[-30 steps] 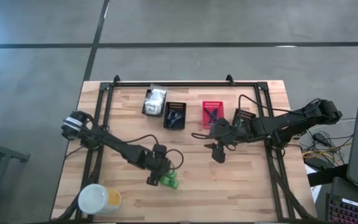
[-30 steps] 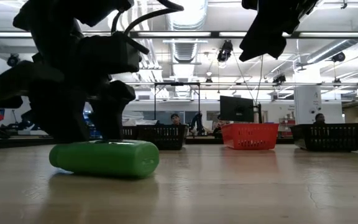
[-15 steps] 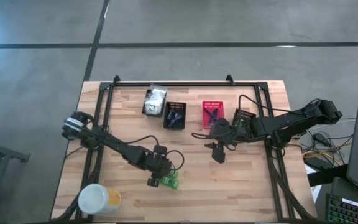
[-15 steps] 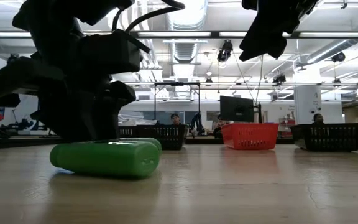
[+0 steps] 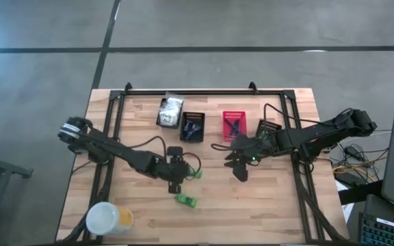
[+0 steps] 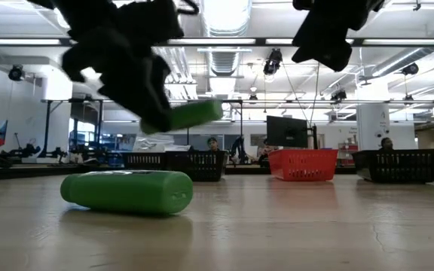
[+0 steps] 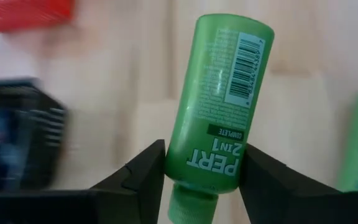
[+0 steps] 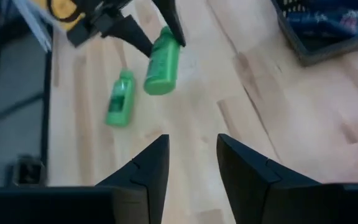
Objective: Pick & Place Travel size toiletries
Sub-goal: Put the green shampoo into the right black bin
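Note:
Two bright green travel bottles are in play. One is in my left gripper (image 7: 204,154), lifted above the middle of the table (image 5: 194,172) (image 6: 191,115). The other green bottle (image 5: 185,200) (image 6: 126,191) (image 8: 119,99) lies on its side on the wood nearer the table's near edge. My left gripper (image 5: 176,172) is shut on its bottle. My right gripper (image 5: 240,171) (image 8: 191,144) hangs open above bare wood to the right of them, touching nothing. My left gripper pinches the green bottle between its two fingers (image 7: 149,167) at the lower body just above the cap (image 7: 194,171), the fingers lying across it. The cap (image 7: 190,206) points back toward the wrist. The bottle is lifted clear of the table, tilted close to level.
Along the far side stand a black basket with white packets (image 5: 169,113), a black basket (image 5: 192,127), a red basket (image 5: 234,124) and another black basket (image 5: 267,128). A white-and-yellow round tub (image 5: 108,220) sits at the near left corner. Bare wood lies between the arms.
My left gripper has risen from the two green bottles and moved toward the far edge, carrying one bottle lifted clear of the table. The other green bottle has stayed lying on the wood. My right arm has kept still.

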You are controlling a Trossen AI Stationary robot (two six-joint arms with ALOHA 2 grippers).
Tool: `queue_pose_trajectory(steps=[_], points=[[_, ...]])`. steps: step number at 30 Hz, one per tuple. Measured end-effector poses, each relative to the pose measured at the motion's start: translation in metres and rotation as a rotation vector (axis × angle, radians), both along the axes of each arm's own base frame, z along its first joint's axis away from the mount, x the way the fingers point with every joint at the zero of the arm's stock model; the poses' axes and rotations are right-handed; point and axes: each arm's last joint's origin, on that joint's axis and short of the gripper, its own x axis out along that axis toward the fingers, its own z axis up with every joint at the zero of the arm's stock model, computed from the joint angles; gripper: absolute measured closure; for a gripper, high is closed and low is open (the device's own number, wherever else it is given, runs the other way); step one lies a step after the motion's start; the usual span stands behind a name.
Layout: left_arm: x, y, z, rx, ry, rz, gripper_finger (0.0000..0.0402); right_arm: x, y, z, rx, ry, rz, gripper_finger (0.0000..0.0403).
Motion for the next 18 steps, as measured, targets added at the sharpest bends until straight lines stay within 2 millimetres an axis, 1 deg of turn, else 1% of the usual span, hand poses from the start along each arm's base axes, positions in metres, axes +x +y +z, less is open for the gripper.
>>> queue_pose_trajectory(steps=[4, 9, 15, 18], points=[[0.001, 0.006, 0.014, 0.070, -0.082, 0.061, 0.0227, 0.003, -0.005, 0.003, 0.096, -0.030, -0.097, 0.0265], [0.011, 0.007, 0.028, 0.120, -0.194, 0.063, 0.0227, 0.009, -0.009, 0.009, 0.190, -0.109, -0.171, 0.0235], [0.019, 0.010, 0.049, 0.279, -0.271, 0.126, 0.0227, 0.011, -0.011, 0.011, 0.244, -0.127, -0.215, 0.0201], [0.022, 0.013, 0.057, 0.319, -0.286, 0.136, 0.0227, 0.011, -0.010, 0.011, 0.263, -0.126, -0.227, 0.0190]])
